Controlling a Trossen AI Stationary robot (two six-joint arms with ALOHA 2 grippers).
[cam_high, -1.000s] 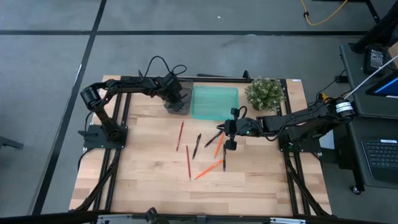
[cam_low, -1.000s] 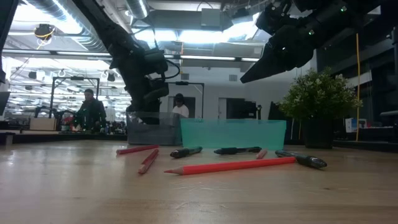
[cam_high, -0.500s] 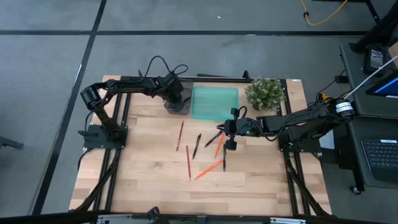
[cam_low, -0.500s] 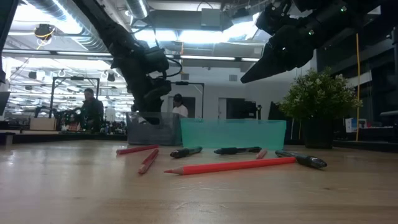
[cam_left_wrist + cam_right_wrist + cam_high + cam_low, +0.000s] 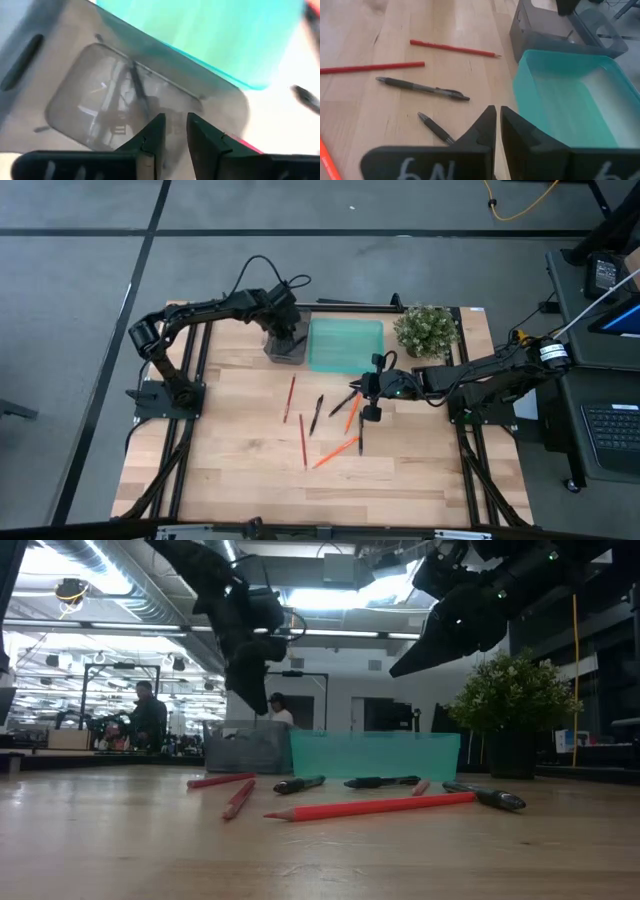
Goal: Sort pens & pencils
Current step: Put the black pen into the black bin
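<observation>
Left gripper: poised above the grey tray at the table's far edge, fingers nearly together with a narrow gap, grasping nothing visible. One dark pen lies in the tray directly beneath its jaws.

Teal tray: just beside the grey tray, no contents visible.

Pencils, red: two on the bare wood, long axes running near to far. Both lie well toward the table's near side from the left jaws.

Pens, black: one between the red pencils and the right jaws, axis near to far with a slight tilt. Others lie ahead of the right jaws, one near to far, one slanting.

Pencils, orange: one lying diagonally, toward the near edge from the right jaws; another just below them.

Right gripper: hovering low over the pen-and-pencil cluster, fingers pressed almost closed, holding nothing.

Judgement: the right arm is nearer the loose cluster; the left is nearer the red pencils but must travel from the tray.

Potted plant: beyond the teal tray, clear of work.
</observation>
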